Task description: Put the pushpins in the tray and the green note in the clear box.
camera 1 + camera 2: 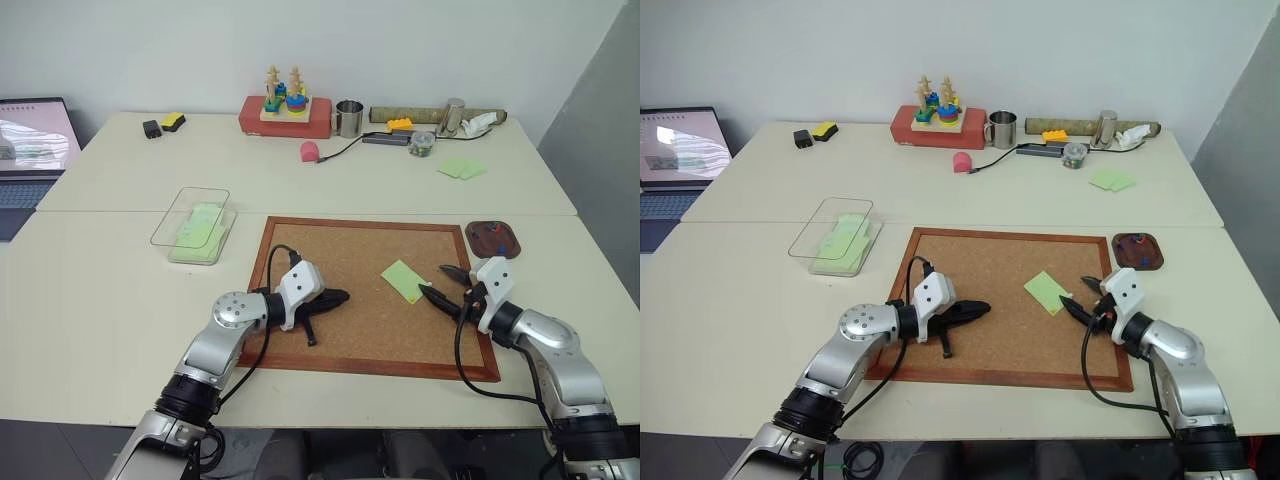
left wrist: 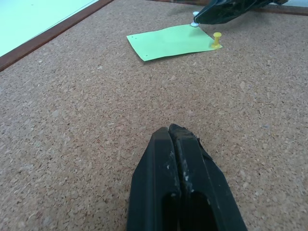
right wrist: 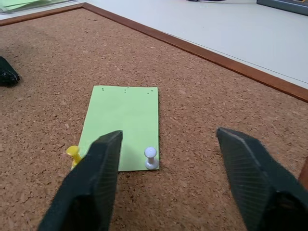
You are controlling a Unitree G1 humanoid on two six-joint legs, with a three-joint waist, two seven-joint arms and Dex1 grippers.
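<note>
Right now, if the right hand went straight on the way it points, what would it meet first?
Probably the white pushpin at the near edge of the green note. It stands between the right hand's open fingers, just ahead. Depth is hard to judge.

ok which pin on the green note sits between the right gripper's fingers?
The white pushpin, at one near corner of the green note, between the open fingers of the right gripper. The yellow pushpin sits outside them, at the other near corner.

note [image 1: 405,280] on cork board [image 1: 340,330], tray [image 1: 494,238] right of board
</note>
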